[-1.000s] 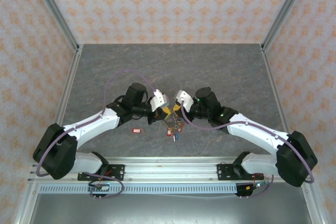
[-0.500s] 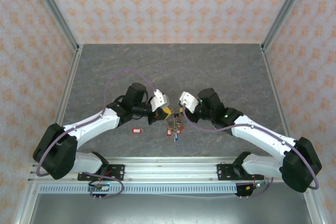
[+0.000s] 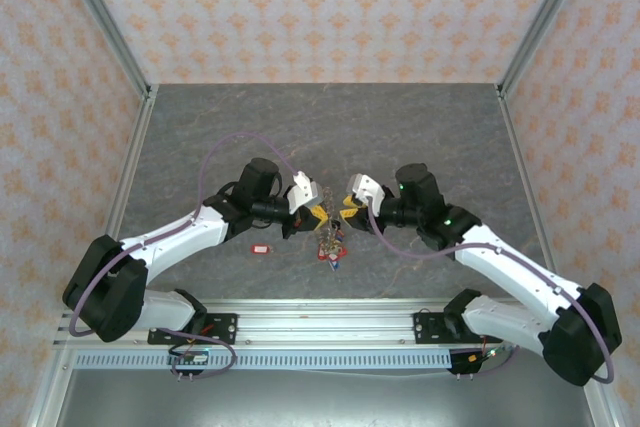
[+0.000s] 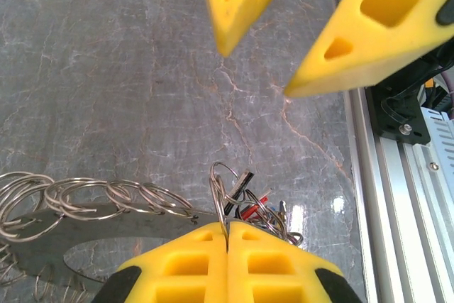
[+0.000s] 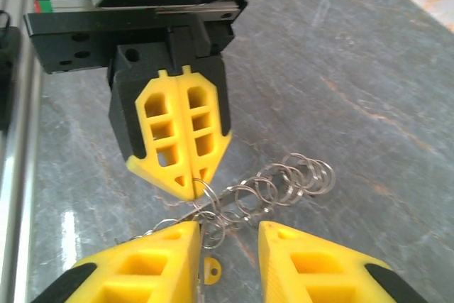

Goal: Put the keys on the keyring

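Top external: red-tagged key (image 3: pixel 261 248) near keyring (image 3: pixel 328 243).

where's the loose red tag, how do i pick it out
On the grey table, find the key bunch held by the left gripper near the middle. The red tag lies to the left of that bunch, a small red rectangle, flat, alone and held by nothing.
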